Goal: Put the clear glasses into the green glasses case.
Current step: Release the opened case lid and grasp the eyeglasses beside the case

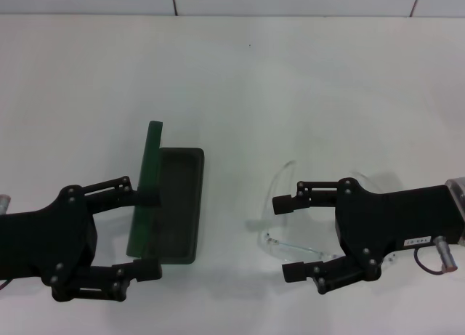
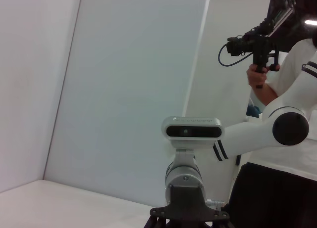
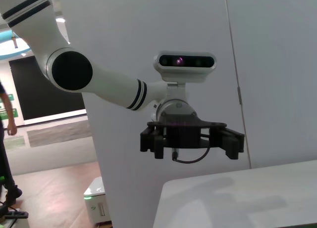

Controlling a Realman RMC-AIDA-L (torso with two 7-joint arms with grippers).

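In the head view the green glasses case point(image 1: 178, 204) lies open on the white table, its lid point(image 1: 145, 190) standing upright on the left side. My left gripper point(image 1: 151, 233) is open above that lid, with its fingers not point(image 1: 145, 197) touching it. To the right lie the clear glasses point(image 1: 280, 176), faint against the table. My right gripper point(image 1: 285, 237) is open above the glasses, with nothing between its fingers. The right wrist view shows the left gripper point(image 3: 192, 141) farther off, its fingers spread.
The white table point(image 1: 240, 81) runs back to a tiled wall. In the left wrist view a person point(image 2: 292, 74) holding a camera rig stands behind the right arm point(image 2: 257, 134). A bare strip of table separates case and glasses.
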